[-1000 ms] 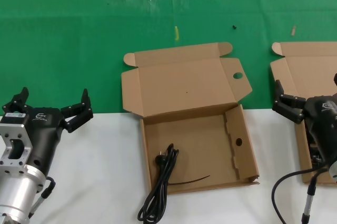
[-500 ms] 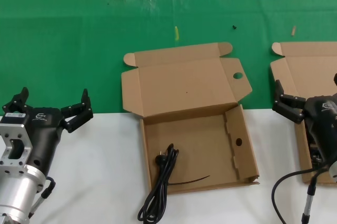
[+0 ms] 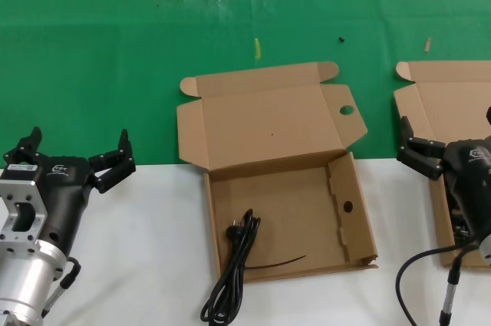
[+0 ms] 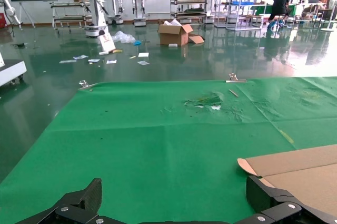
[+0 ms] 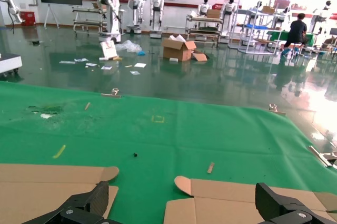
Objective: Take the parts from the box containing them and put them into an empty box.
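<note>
The holed brown box (image 3: pixel 349 218) lies open in the middle of the white table. One black power cord (image 3: pixel 232 261) rests on its floor, plug inside, its loop hanging out over the low front wall. The box containing the parts (image 3: pixel 445 100) is cut off at the right edge. My right gripper (image 3: pixel 449 138) hovers open over it and hides its inside. My left gripper (image 3: pixel 77 149) waits open at the left, near the green cloth's front edge. The left wrist view shows the left gripper (image 4: pixel 174 203) open over green cloth. The right wrist view shows the right gripper (image 5: pixel 184 205) open before both lids.
Green cloth (image 3: pixel 245 27) covers the back part of the table, with small scraps (image 3: pixel 258 48) on it. The right arm's cable (image 3: pixel 410 272) loops over the table at the front right. White tabletop (image 3: pixel 146 257) lies between the left arm and the middle box.
</note>
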Tool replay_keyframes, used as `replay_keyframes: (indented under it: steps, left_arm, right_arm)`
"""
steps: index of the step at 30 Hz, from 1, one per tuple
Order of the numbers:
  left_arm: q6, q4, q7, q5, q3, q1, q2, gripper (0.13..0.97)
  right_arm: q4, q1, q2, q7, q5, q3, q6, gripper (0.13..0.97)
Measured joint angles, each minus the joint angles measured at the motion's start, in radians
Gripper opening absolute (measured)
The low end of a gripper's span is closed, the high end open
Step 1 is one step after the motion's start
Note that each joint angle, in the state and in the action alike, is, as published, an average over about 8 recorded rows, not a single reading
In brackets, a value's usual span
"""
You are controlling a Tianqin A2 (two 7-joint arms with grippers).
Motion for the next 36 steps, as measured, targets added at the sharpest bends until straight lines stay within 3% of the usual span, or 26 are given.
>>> replay_keyframes:
  steps: [36]
  left_arm:
    - [0.0,0.0,0.0,0.0,0.0,0.0,0.0,0.966]
  right_arm:
    - [0.0,0.0,0.0,0.0,0.0,0.0,0.0,0.966]
